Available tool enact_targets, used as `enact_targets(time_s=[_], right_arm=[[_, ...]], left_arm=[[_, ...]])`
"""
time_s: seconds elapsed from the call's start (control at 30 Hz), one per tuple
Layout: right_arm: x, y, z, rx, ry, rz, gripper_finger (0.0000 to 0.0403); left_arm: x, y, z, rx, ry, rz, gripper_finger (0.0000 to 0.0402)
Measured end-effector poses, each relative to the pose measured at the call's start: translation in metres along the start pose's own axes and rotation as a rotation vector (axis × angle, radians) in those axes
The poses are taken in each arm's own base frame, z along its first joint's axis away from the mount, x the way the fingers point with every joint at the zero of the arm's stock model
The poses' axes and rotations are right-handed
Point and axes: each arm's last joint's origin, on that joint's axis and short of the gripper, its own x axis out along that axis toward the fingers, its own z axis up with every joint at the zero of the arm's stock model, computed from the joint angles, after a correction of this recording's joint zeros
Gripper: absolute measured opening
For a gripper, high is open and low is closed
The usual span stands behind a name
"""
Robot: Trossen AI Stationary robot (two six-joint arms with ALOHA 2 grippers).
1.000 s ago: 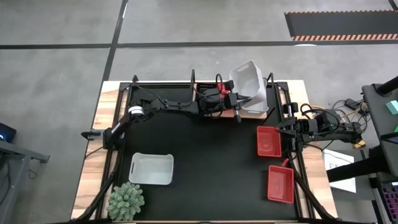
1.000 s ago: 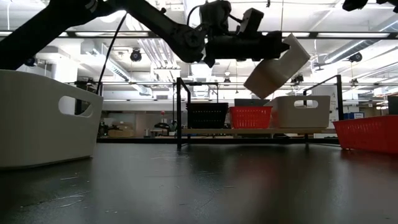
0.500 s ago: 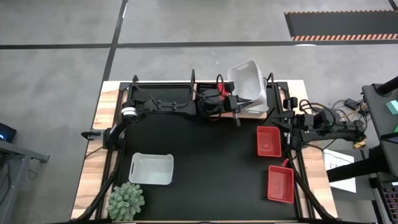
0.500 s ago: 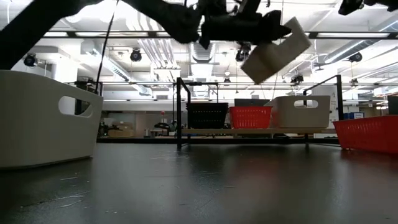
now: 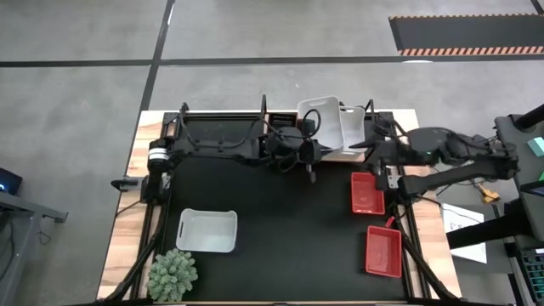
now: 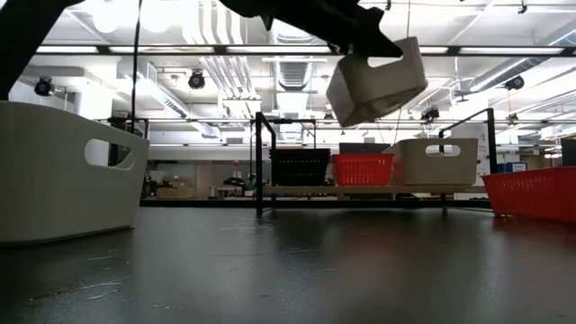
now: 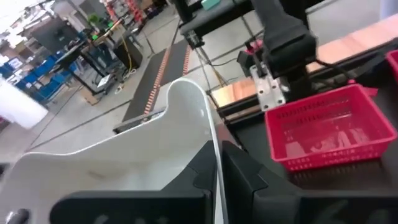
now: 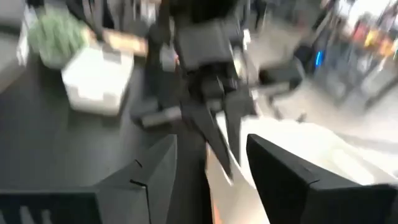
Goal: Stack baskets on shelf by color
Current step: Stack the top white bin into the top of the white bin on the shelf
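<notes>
The left hand (image 5: 313, 146) is clamped on one wall of a translucent white basket (image 5: 322, 126), its dark fingers (image 7: 239, 171) pinching the thin rim from both sides. The basket hangs tilted in the air above the shelf (image 6: 360, 189); in the low view the arm hides most of the grip. The right hand (image 5: 371, 146) sits just beside this basket with its fingers (image 8: 280, 171) spread wide, holding nothing; its wrist view is blurred, so contact probably cannot be judged. On the wooden shelf stand a black slotted basket (image 6: 300, 166), a red slotted basket (image 6: 363, 168) and another white basket (image 6: 438, 160). Two red baskets (image 5: 366, 192) (image 5: 383, 252) and one smooth white basket (image 5: 206, 230) rest on the black worktop (image 5: 280, 229).
</notes>
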Motion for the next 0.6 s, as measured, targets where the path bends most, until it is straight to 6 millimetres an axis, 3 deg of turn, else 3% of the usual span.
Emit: enact_targets(time_s=[0.17,0.37,0.6], right_arm=[[0.001,-0.008,0.033,-0.013,0.205,0.04,0.0194],[0.009,-0.015,0.061,-0.042,0.334,0.058,0.0194],[0.018,-0.022,0.07,-0.056,0.469,0.063,0.0194]], left_arm=[[-0.002,-0.005,0.007,0.03,-0.036,-0.007,0.0],[-0.002,-0.006,0.009,0.032,-0.055,-0.001,0.0],[-0.003,-0.011,0.012,0.035,-0.064,-0.02,0.0]])
